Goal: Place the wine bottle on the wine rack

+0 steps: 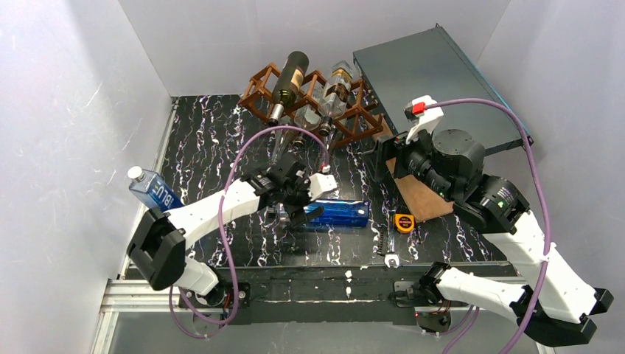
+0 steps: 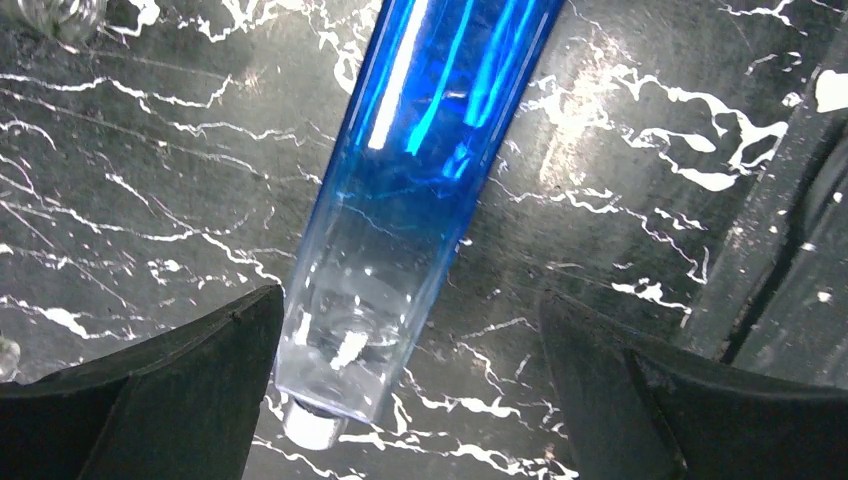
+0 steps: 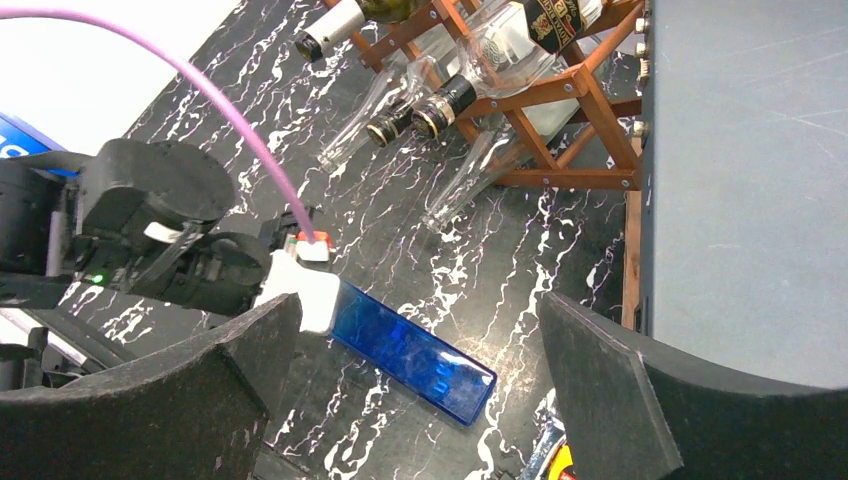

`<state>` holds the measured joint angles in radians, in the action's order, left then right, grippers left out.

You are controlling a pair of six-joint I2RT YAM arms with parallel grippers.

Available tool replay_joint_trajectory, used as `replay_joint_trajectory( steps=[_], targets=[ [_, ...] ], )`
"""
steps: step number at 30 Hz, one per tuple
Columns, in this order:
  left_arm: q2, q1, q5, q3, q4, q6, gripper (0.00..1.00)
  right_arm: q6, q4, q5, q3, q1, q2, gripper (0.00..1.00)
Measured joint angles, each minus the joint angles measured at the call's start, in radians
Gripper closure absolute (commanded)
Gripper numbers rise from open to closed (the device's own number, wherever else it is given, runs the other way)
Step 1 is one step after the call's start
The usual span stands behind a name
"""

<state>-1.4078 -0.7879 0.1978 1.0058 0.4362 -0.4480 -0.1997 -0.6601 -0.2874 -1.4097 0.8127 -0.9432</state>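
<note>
A long blue square wine bottle (image 1: 340, 213) lies flat on the black marbled table, its clear neck end and white cap (image 2: 312, 425) towards my left gripper (image 1: 295, 210). That gripper (image 2: 410, 305) is open and straddles the neck end. Its left finger (image 2: 170, 390) is close beside the glass and its right finger stands well apart. The reddish-brown wine rack (image 1: 366, 118) stands at the back and holds a dark bottle (image 1: 290, 85) and clear bottles (image 1: 339, 85). My right gripper (image 3: 420, 305) hangs open above the table, looking down on the blue bottle (image 3: 415, 350) and the rack (image 3: 570, 180).
A dark grey flat panel (image 1: 435, 81) leans at the back right, with a brown wooden board (image 1: 419, 198) in front of it. A yellow tape measure (image 1: 403, 221) lies just right of the blue bottle. A second blue bottle (image 1: 155, 190) sits at the left wall.
</note>
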Motion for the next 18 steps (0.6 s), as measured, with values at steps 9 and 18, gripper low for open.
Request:
replay_joint_trajectory(
  steps=[9,18],
  targets=[
    [-0.174,0.0,-0.008,0.066,0.004,-0.056,0.02,-0.003,-0.015,-0.002,-0.001,0.0,0.0,0.02],
    [-0.28,0.0,-0.053,0.11,0.009,0.018,0.06,-0.01,-0.031,-0.002,-0.01,0.0,0.001,0.02]
  ],
)
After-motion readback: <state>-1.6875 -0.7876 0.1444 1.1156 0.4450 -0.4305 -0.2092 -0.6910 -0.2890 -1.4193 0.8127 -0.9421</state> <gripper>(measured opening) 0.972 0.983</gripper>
